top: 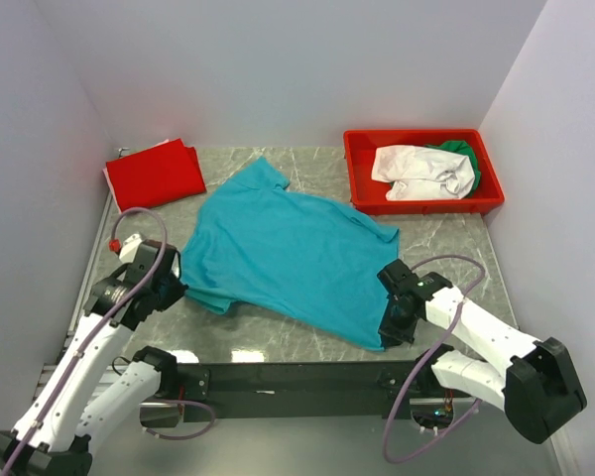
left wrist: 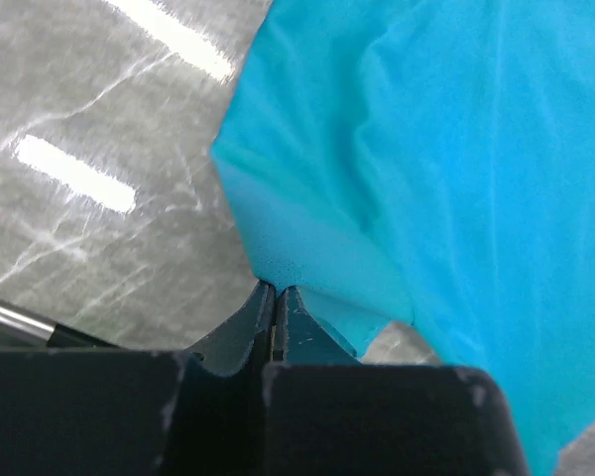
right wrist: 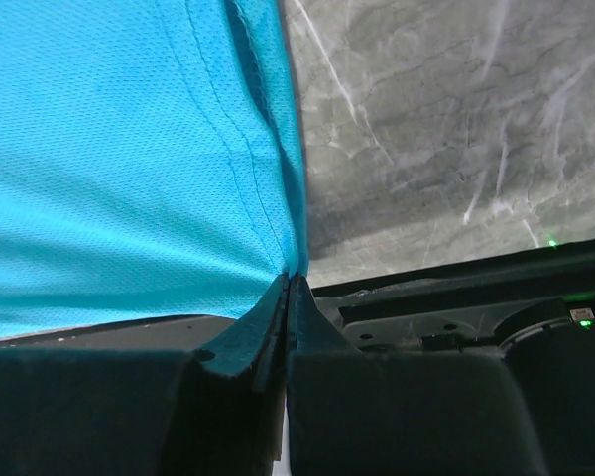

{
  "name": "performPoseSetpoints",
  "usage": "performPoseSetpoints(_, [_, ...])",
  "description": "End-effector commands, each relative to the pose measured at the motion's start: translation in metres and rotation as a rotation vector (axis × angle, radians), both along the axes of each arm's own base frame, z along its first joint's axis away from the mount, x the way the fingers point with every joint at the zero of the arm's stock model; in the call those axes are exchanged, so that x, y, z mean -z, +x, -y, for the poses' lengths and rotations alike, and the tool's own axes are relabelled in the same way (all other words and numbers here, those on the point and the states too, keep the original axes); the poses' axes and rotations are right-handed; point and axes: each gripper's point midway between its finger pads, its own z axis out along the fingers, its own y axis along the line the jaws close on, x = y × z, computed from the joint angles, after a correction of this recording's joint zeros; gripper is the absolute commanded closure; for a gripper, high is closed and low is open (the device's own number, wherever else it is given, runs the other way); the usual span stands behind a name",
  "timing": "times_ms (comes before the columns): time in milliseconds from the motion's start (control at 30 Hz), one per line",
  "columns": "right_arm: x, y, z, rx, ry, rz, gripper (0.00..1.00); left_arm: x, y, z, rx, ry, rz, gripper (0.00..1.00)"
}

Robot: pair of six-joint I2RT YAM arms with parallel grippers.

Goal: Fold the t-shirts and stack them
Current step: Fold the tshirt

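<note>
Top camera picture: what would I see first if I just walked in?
The big teal t-shirt is spread across the middle of the table, with the left gripper and the right gripper each pinched shut on its near edge. Next comes the bright red bin at the far right, with a white t-shirt and a green t-shirt bundled inside. A folded red t-shirt lies at the far left.

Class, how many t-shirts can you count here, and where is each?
4. The teal shirt lies spread in the middle; the red shirt sits folded at the far left corner; the white shirt and green shirt lie crumpled in the bin. More may hide under them.
</note>
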Motion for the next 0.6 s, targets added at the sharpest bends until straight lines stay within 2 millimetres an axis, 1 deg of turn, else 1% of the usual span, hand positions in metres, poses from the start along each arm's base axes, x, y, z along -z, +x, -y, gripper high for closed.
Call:
performPoseSetpoints(0, [-0.015, 0.014, 0.001, 0.021, -0.028, 0.044, 1.00, -0.020, 0.031, 0.002, 0.030, 0.043, 0.075, 0.99])
performPoseSetpoints(100, [-0.019, 0.027, -0.002, 0.022, -0.038, 0.062, 1.00, -0.033, 0.052, 0.006, 0.075, 0.077, 0.118, 0.99])
performPoseSetpoints(133, [-0.022, 0.035, -0.004, 0.029, -0.035, 0.080, 1.00, -0.038, 0.068, 0.012, 0.090, 0.078, 0.142, 0.99])
performPoseSetpoints(200, [-0.024, 0.042, -0.005, 0.037, -0.036, 0.084, 1.00, -0.042, 0.081, 0.018, 0.132, 0.092, 0.152, 0.99])
performPoseSetpoints(233, [-0.025, 0.047, -0.006, 0.040, -0.032, 0.092, 1.00, -0.036, 0.089, 0.021, 0.144, 0.102, 0.130, 0.99])
performPoseSetpoints(267, [-0.029, 0.052, -0.007, 0.044, -0.027, 0.104, 1.00, -0.045, 0.099, 0.025, 0.149, 0.098, 0.158, 0.99])
performPoseSetpoints(300, [-0.029, 0.057, -0.005, 0.052, -0.032, 0.103, 1.00, -0.047, 0.104, 0.026, 0.158, 0.111, 0.161, 0.99])
performPoseSetpoints(333, [-0.033, 0.063, -0.005, 0.054, -0.027, 0.115, 1.00, -0.043, 0.111, 0.027, 0.165, 0.123, 0.147, 0.99])
performPoseSetpoints(367, [-0.034, 0.066, -0.004, 0.058, -0.027, 0.119, 1.00, -0.051, 0.121, 0.031, 0.174, 0.124, 0.178, 0.99])
performPoseSetpoints(400, [-0.034, 0.069, -0.002, 0.056, -0.030, 0.120, 1.00, -0.053, 0.126, 0.032, 0.193, 0.138, 0.184, 0.99])
performPoseSetpoints(467, [-0.037, 0.077, 0.002, 0.078, -0.025, 0.128, 1.00, -0.056, 0.142, 0.038, 0.213, 0.146, 0.200, 0.99])
performPoseSetpoints(500, [-0.036, 0.081, 0.003, 0.072, -0.027, 0.129, 1.00, -0.051, 0.149, 0.042, 0.242, 0.161, 0.186, 0.99])
performPoseSetpoints(533, [-0.037, 0.085, 0.007, 0.092, -0.028, 0.130, 1.00, -0.055, 0.156, 0.047, 0.264, 0.152, 0.199, 0.99])
performPoseSetpoints(567, [-0.037, 0.088, 0.009, 0.094, -0.027, 0.132, 1.00, -0.055, 0.161, 0.050, 0.276, 0.155, 0.201, 0.99])
